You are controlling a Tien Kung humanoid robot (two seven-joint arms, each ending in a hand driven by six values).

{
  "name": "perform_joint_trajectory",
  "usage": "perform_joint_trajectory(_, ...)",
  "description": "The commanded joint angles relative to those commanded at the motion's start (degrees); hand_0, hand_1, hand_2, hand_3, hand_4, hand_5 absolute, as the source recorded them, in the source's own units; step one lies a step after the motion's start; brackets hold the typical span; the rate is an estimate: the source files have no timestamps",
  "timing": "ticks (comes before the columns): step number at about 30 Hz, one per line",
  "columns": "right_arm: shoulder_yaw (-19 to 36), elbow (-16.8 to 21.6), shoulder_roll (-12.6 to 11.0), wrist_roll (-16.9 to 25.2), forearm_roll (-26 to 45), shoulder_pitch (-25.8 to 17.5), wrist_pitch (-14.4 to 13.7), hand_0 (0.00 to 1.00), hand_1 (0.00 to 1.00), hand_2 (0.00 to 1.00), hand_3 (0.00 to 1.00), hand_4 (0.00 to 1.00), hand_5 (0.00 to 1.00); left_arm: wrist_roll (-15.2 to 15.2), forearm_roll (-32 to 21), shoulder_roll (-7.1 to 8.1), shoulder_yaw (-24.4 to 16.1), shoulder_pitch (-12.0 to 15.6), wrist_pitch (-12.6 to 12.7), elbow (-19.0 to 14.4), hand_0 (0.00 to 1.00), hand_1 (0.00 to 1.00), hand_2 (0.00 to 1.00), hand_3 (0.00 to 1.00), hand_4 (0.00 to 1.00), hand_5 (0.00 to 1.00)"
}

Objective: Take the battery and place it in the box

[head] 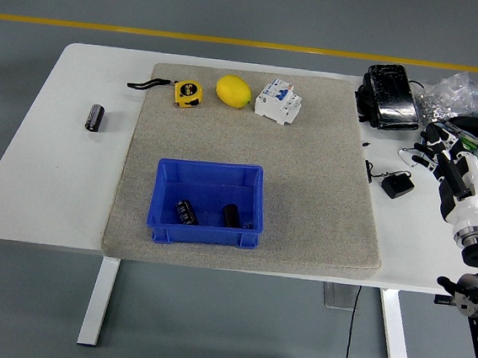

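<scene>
Two batteries (187,212) already lie in the blue box (204,237), one battery (95,118) is left on the counter (61,179) at far left, and the right hand (432,151), fingers loose and empty, hovers at the right edge.

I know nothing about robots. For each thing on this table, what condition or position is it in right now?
Blue box: open-topped, on the mat, holding two batteries.
Loose battery: lying on the bare table, left of the mat.
Tape measure: closed, strap trailing left.
Lemon: whole, on the mat.
Circuit breaker: lying on the mat.
Right hand: over the clutter at the table's right; grip unclear.
</scene>
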Motion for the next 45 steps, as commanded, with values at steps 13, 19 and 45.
perform_joint_trajectory(13, 0.6, 0.0, 0.2, 2.7, 1.9, -0.1, -2.6, 0.692, 0.701, 0.756, 0.770, 0.998, 0.666, 0.0, 0.0, 0.06, 0.1, -0.1, 0.0, 0.0, 0.685, 0.653, 0.739, 0.670, 0.683, 0.517)
perform_joint_trajectory(19, 0.6, -0.2, 0.3, 2.7, 2.2, -0.1, -3.4, 0.694, 0.700, 0.755, 0.767, 0.998, 0.665, 0.0, -0.1, -0.01, 0.0, 0.0, 0.0, 0.0, 0.686, 0.652, 0.738, 0.671, 0.683, 0.516)
perform_joint_trajectory(45, 0.8, -0.7, 0.4, 0.6, 0.5, 0.0, -0.1, 0.698, 0.697, 0.751, 0.757, 0.998, 0.655, 0.0, 0.2, -0.10, -0.2, -0.2, 0.0, 0.0, 0.686, 0.654, 0.739, 0.671, 0.682, 0.516)
